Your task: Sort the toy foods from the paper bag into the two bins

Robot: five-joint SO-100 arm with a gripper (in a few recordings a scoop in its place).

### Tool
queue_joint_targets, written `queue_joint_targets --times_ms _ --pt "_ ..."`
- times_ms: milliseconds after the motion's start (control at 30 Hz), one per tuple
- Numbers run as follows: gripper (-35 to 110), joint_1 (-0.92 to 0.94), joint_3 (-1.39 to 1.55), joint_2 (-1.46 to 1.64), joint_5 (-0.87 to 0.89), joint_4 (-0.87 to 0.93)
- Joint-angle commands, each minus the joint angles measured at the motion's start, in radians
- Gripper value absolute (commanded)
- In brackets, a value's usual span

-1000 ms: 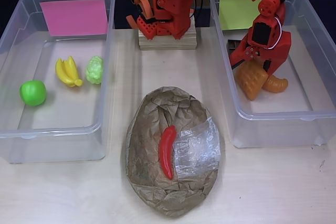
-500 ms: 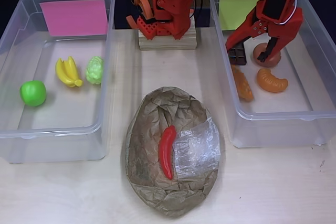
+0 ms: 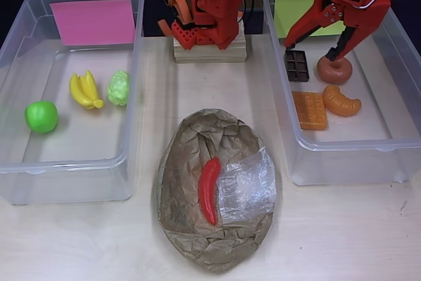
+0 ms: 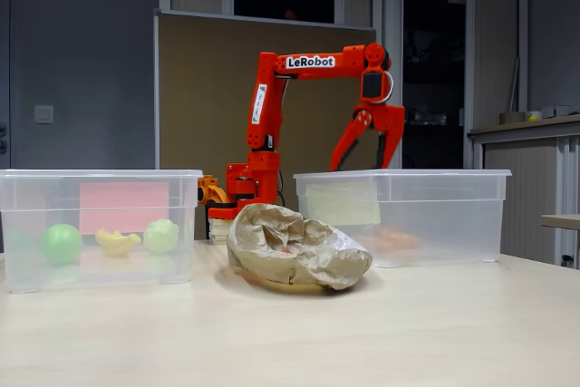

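Pale wood tabletop (image 3: 342, 228) carries everything. One red chili (image 3: 209, 190) remains on the single crumpled paper bag (image 3: 191, 228), its long axis running roughly toward and away from the arm's base. From the gripper (image 3: 314, 43) it lies well off, down and to the left in the overhead view, outside the bin. That gripper hangs with its jaws spread and empty above the yellow-green-labelled bin (image 3: 368, 143), over four toys: chocolate bar (image 3: 297, 65), donut (image 3: 334, 69), waffle (image 3: 309, 110), croissant (image 3: 342, 103). Farthest from it, the pink-labelled bin (image 3: 66, 162) holds three: bananas (image 3: 85, 90), grapes (image 3: 118, 87), apple (image 3: 41, 116). Next reach, I judge, goes to the chili.
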Motion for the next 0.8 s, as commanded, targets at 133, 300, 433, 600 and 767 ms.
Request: queue_joint_targets --times_ms 133,300,433,600,767 --pt "39 0.173 -0.106 0.069 -0.305 0.098" --pt "37 0.347 -0.17 0.044 -0.64 0.055" --pt "36 0.502 -0.17 0.006 -0.933 -0.1" --pt "38 0.644 -0.175 -0.077 -1.12 -0.241" --pt "33 0.716 -0.156 -0.193 -1.109 -0.365"
